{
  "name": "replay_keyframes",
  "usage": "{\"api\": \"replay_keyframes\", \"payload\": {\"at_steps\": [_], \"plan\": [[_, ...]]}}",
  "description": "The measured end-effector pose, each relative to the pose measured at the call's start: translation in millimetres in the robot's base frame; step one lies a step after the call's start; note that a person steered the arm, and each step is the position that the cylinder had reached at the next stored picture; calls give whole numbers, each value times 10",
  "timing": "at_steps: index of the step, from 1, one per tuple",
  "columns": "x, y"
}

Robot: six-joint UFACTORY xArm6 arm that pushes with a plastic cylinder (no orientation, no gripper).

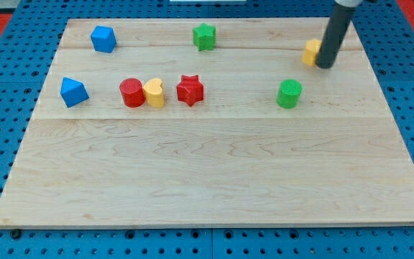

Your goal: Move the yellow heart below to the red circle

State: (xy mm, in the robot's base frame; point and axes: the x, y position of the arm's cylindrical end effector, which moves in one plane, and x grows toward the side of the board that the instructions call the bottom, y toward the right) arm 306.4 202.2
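Note:
The yellow heart sits on the wooden board, touching the right side of the red circle at the view's left-centre. A red star lies just right of the heart. My tip is far off at the view's upper right, right beside a yellow block that the rod partly hides.
A blue cube sits at the upper left and a blue triangular block at the left. A green star is at the top centre. A green cylinder is right of centre. The board rests on a blue pegboard.

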Motion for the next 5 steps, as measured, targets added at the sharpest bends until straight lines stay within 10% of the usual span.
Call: {"api": "replay_keyframes", "payload": {"at_steps": [5], "plan": [[-320,-130]]}}
